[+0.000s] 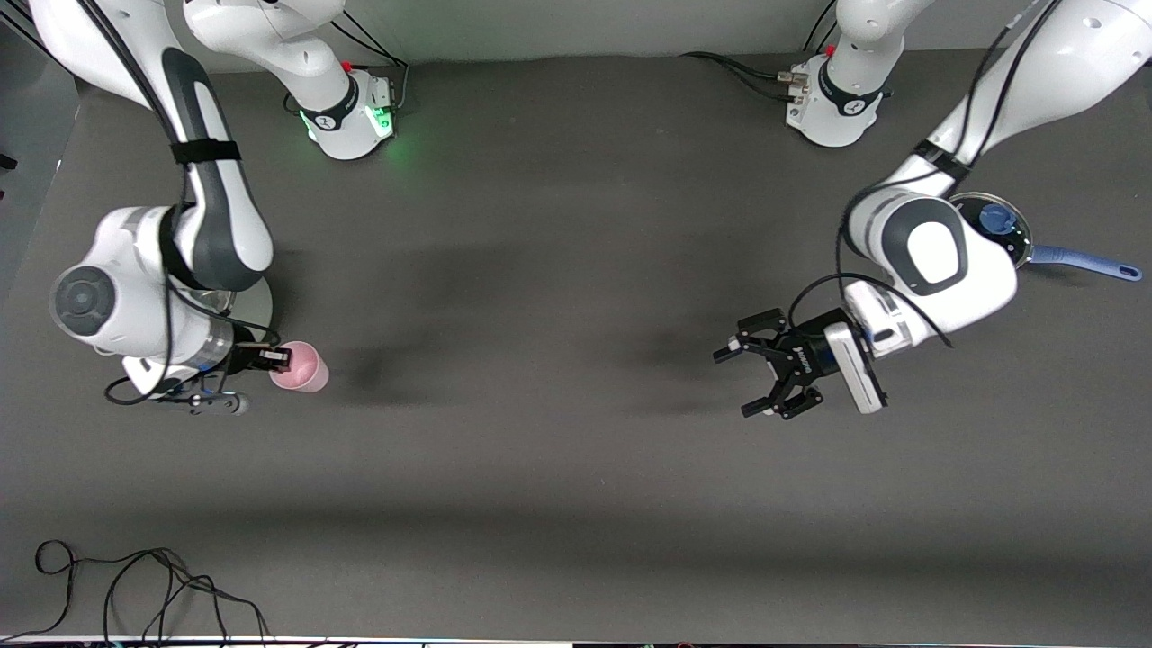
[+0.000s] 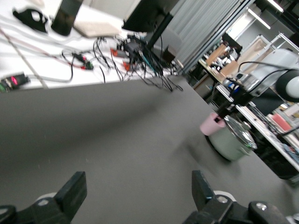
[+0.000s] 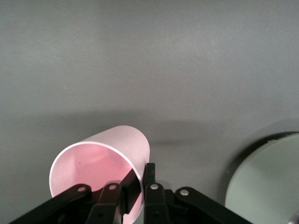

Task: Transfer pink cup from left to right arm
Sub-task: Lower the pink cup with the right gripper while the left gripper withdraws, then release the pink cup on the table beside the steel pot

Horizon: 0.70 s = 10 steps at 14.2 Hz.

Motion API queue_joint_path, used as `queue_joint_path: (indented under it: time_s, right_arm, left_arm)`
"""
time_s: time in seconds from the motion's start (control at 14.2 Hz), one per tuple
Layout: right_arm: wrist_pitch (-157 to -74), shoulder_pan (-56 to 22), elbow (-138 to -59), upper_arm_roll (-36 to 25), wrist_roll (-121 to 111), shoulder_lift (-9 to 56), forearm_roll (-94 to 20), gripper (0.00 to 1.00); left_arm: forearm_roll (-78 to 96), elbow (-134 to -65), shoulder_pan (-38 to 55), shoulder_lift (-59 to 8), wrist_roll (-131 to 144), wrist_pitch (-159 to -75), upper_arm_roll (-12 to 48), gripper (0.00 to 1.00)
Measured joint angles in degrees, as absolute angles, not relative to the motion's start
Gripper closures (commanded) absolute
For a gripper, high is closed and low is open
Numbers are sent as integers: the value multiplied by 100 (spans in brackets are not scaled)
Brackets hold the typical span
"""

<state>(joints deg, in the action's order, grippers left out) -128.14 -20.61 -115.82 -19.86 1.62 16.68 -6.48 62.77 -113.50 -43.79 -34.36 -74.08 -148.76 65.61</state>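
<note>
Pink and plain, the cup (image 1: 301, 367) you are tracking carries no label or print that can be read; its tapered wall is smooth, pale on the outside and a warmer pink inside the open mouth. You will find it in the right hand (image 1: 277, 358), clenched on the rim with one finger inside the mouth and the other outside, as the right wrist view shows. The cup (image 3: 100, 170) is tilted in that grip, over the tabletop (image 1: 558, 297) at the right arm's end, next to a pale green lidded pot (image 3: 266, 184).

Your left hand (image 1: 756, 378) is released, its skeletal fingers spread wide with nothing between them, over bare tabletop at the left arm's end. Some small lettering runs along its black body, too small to read. A dark pan (image 1: 1008, 229) with a blue handle sits partly under the left arm.
</note>
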Motion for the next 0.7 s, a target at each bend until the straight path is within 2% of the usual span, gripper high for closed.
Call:
queue_joint_path:
  time_s: [0.35,0.42,0.49,0.56,0.7]
  right_arm:
    - [-14194,-2063,-12510,-1978,112,1855,-648,100]
    - [-14297,-2063,-12561,-1977,110,1907,-648,92]
    - [-14331,-2063,-12574,-1977,108,1936,-648,40]
    - [-14344,-2063,-12570,-1977,102,1938,-648,3]
    - [-14353,-2070,-12555,-1976,89,1898,-648,0]
  left_arm:
    - [4042,-11056,-5061,-2793,-4381,-13147,6612,0]
    - [3505,-10914,-5163,-2585,-3761,-12663,6619,0]
    - [2910,-10718,-5238,-2393,-3162,-12104,6621,0]
    - [2268,-10460,-5283,-2236,-2580,-11483,6623,0]
    - [1032,-9878,-5302,-2064,-1613,-10371,6625,0]
